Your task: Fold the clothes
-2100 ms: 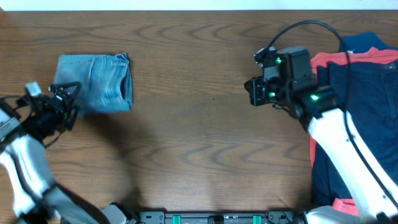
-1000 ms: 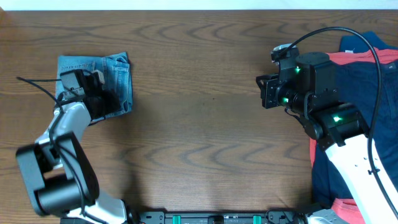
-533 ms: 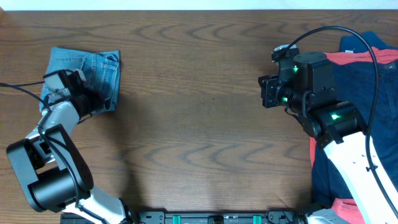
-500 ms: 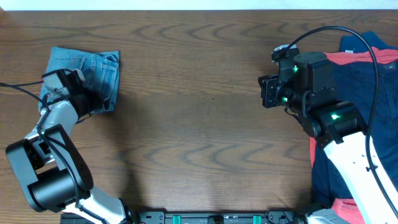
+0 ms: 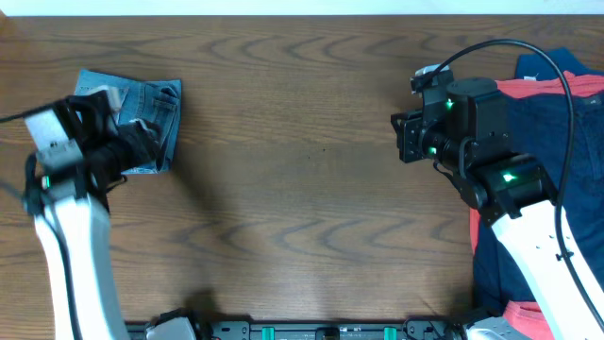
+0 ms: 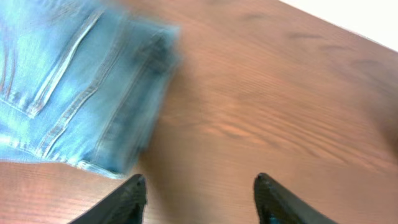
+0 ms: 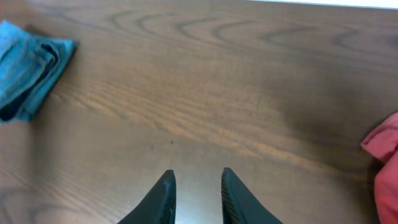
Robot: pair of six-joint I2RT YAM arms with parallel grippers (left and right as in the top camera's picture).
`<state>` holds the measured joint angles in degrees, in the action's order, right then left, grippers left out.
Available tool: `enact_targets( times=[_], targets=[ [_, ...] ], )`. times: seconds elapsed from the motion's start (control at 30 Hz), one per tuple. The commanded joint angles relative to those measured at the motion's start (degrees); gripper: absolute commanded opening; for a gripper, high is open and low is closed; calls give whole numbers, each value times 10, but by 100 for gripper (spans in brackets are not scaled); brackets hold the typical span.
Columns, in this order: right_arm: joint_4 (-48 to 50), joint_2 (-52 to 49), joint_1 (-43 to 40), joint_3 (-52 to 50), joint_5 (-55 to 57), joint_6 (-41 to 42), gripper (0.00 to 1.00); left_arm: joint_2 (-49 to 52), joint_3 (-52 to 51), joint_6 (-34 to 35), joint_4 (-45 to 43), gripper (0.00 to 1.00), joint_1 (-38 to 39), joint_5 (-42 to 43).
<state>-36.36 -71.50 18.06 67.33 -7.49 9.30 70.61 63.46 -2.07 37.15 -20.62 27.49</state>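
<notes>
One wooden table [image 5: 302, 189] carries three pieces piled at its 3 o'clock edge: a navy garment [image 5: 578, 142] over a coral-red garment [image 5: 566, 90] and a blue garment [image 5: 552, 64]. One folded pair of light blue jeans [image 5: 156, 104] lies at 10 o'clock, near-square so no long axis shows, its thick fold facing 3 o'clock. Of two claws, the left gripper [image 6: 200, 199] gapes wide and empty over bare wood just beside that fold, and the right gripper [image 7: 195, 193] is narrowly parted, empty.

The desk [image 5: 302, 189] is brown wood with bold grain and a soft satin sheen. The jeans [image 5: 156, 104] are matt light-blue denim with pale stitched seams. The navy garment [image 5: 585, 161] and the coral-red garment [image 5: 540, 90] are soft matt cloth. The left claw [image 6: 198, 199] and right claw [image 7: 196, 196] look like smooth black plastic, faintly glossy.
</notes>
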Motion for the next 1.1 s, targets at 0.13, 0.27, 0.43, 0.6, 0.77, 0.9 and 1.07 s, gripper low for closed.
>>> enact_targets(
  times=[0.13, 0.27, 0.43, 0.6, 0.77, 0.9, 1.07],
  targets=[
    [-34, 97, 0, 2, -9, 7, 39, -184, 6, -71, 98, 98, 85, -39],
    [-67, 167, 0, 2, -9, 12, 89, -239, 6, -71, 137, 98, 92, -77],
    [-101, 235, 0, 2, -9, 12, 99, -266, 6, -71, 160, 98, 92, -81],
    [-127, 268, 0, 2, -9, 13, 99, -264, 6, -71, 160, 98, 92, -81],
    [-133, 270, 0, 2, -11, 31, 99, -261, 6, -71, 160, 98, 92, -81],
    [-186, 269, 0, 2, -4, 20, 99, -261, 6, -71, 160, 98, 92, -81],
    [-188, 269, 0, 0, 55, -37, 99, -261, 6, -71, 160, 98, 92, -81]
  ],
)
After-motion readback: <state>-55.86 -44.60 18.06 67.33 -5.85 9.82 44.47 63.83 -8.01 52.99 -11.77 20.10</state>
